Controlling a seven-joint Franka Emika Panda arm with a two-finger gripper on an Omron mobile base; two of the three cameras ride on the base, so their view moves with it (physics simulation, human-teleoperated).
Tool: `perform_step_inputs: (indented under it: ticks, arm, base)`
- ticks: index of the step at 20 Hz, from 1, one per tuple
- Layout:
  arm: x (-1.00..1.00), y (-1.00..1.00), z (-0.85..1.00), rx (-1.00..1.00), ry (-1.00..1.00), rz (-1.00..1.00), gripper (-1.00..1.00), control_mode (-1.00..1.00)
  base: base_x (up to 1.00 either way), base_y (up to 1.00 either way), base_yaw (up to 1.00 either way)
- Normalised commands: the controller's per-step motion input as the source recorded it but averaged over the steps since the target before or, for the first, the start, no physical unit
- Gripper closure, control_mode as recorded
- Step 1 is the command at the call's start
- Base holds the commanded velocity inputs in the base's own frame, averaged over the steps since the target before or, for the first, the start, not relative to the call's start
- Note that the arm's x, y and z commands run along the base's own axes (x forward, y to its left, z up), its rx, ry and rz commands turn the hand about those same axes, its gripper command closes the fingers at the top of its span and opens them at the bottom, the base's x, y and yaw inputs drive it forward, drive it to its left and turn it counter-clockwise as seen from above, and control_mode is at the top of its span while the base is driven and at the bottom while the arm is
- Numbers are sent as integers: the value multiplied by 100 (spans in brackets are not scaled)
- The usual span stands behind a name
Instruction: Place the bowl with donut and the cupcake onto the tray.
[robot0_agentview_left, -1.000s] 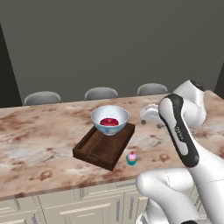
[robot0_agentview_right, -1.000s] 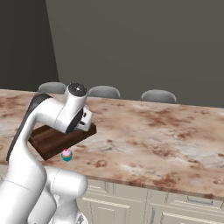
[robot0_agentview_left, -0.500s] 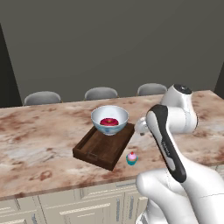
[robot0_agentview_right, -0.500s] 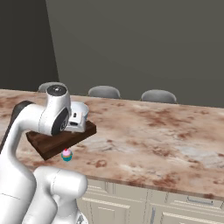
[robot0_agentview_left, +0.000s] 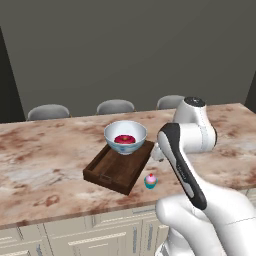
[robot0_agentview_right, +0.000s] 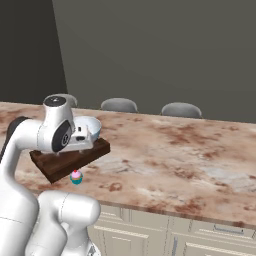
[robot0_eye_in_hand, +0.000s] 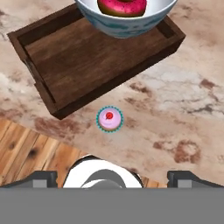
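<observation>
Marbled brown-and-cream counter (robot0_agentview_left: 55, 165) carries one tray (robot0_agentview_left: 112, 170), one bowl (robot0_agentview_left: 125, 136), one donut (robot0_agentview_left: 124, 139) and one cupcake (robot0_agentview_left: 150, 181); three grey chair backs (robot0_agentview_left: 115, 106) line its far side. Landmark is the tray: its long axis runs diagonally across the counter. The bowl sits upright at the tray's far end, the donut lying flat inside. The cupcake stands upright on the counter just beside the tray's near long edge, apart from it. The gripper (robot0_eye_in_hand: 112, 177) hangs above the cupcake, fingers spread wide, empty.
</observation>
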Motion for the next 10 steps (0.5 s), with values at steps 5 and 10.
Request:
perform_step_inputs:
  ticks: [5, 10]
  arm:
    - [-9, 1, -18, -1, 0, 16, -100, -100]
    - [-7, 9, -27, 0, -3, 6, -100, -100]
  base:
    - [0, 0, 0]
    - [0, 0, 0]
